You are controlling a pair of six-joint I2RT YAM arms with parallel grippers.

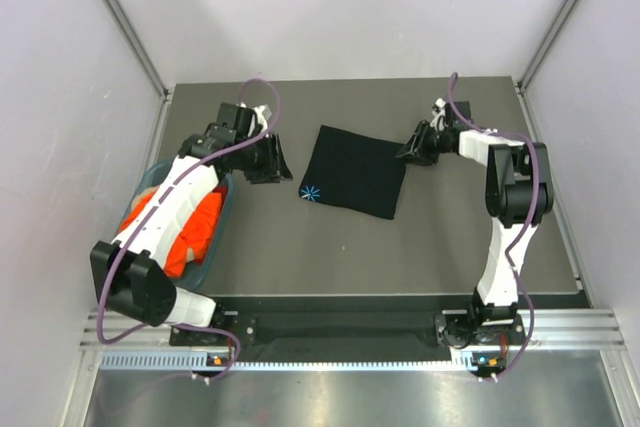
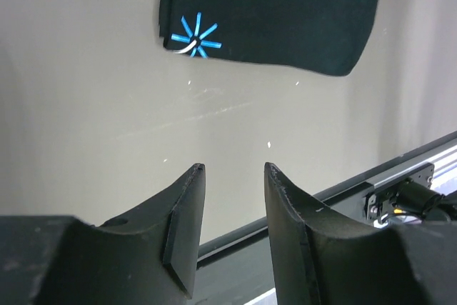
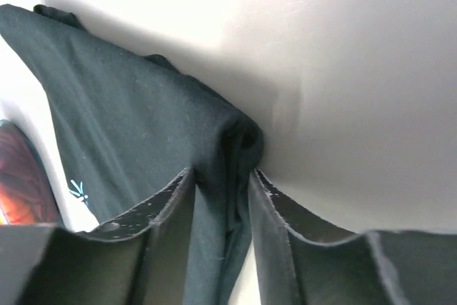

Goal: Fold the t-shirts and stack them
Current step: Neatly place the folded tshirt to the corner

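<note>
The black t-shirt [image 1: 355, 172] lies folded into a rectangle at mid table, its blue-white starburst [image 1: 311, 192] at the near left corner. My right gripper [image 1: 408, 150] is at its far right edge. In the right wrist view the gripper [image 3: 221, 173] is closing its fingertips around a bunched fold of the black t-shirt [image 3: 143, 105]. My left gripper [image 1: 272, 162] hangs just left of the shirt, open and empty [image 2: 232, 169], with the black t-shirt [image 2: 271, 12] ahead of it. The orange t-shirt [image 1: 190, 232] lies crumpled in the basket under the left arm.
The teal basket [image 1: 224, 222] sits at the table's left side, partly covered by my left arm. The table's near edge and a metal rail [image 2: 400, 169] show in the left wrist view. White walls enclose the table on three sides.
</note>
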